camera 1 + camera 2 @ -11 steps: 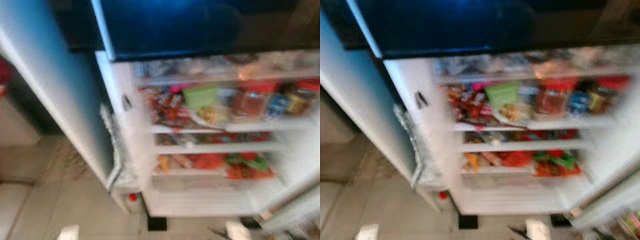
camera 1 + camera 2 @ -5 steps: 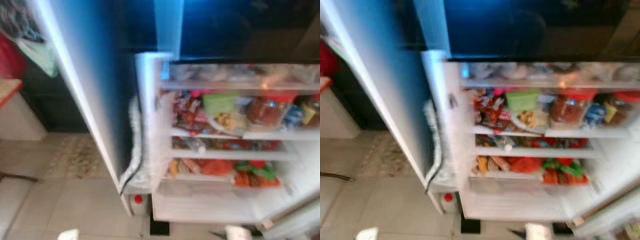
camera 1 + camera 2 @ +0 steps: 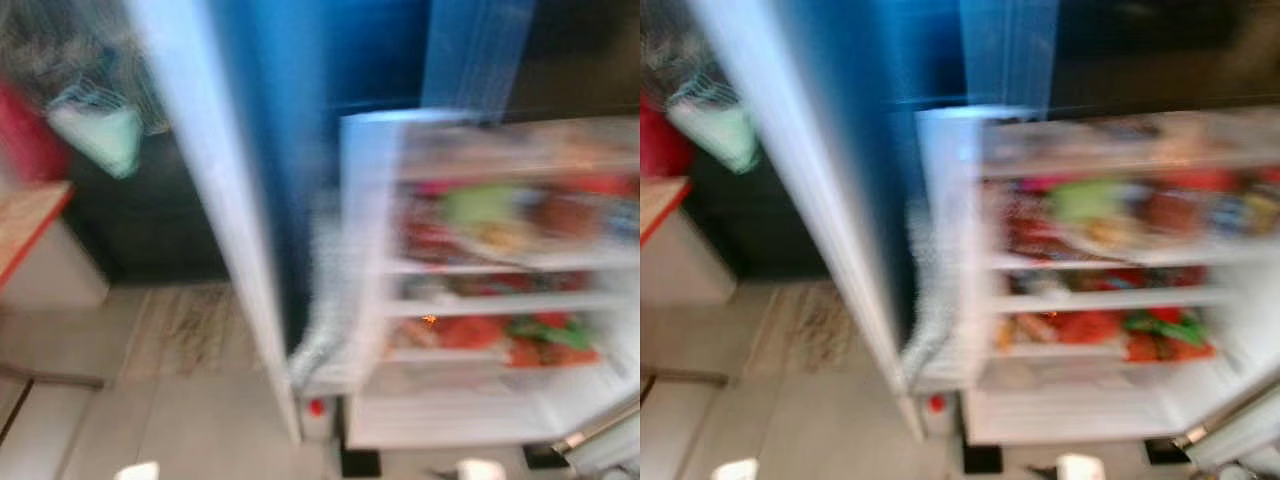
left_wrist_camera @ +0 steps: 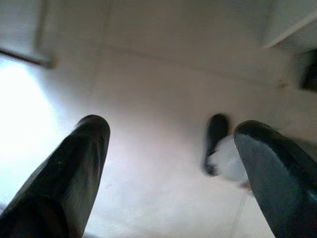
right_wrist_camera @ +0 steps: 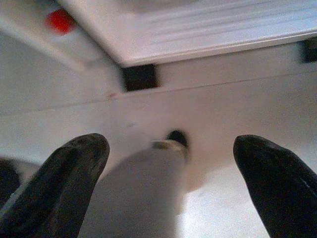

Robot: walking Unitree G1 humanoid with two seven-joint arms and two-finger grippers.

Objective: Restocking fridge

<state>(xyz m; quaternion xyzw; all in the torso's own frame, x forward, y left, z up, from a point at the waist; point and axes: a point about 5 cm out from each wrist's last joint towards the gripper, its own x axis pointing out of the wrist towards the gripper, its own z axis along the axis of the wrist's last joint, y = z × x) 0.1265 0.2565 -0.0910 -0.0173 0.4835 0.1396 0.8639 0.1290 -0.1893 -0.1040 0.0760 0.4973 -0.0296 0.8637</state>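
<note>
The fridge (image 3: 1110, 300) is seen standing open, its door (image 3: 810, 200) swung wide to the robot's right, presumably so that the shelves can be reached for restocking; four stocked shelves (image 3: 1110, 258) can be counted, though their red and green packets are too blurred to be numbered. Both arms are hung low over the tiled floor (image 4: 163, 99), the left gripper (image 4: 173, 163) and the right gripper (image 5: 168, 173) each spread wide with nothing held, so no item is yet carried
</note>
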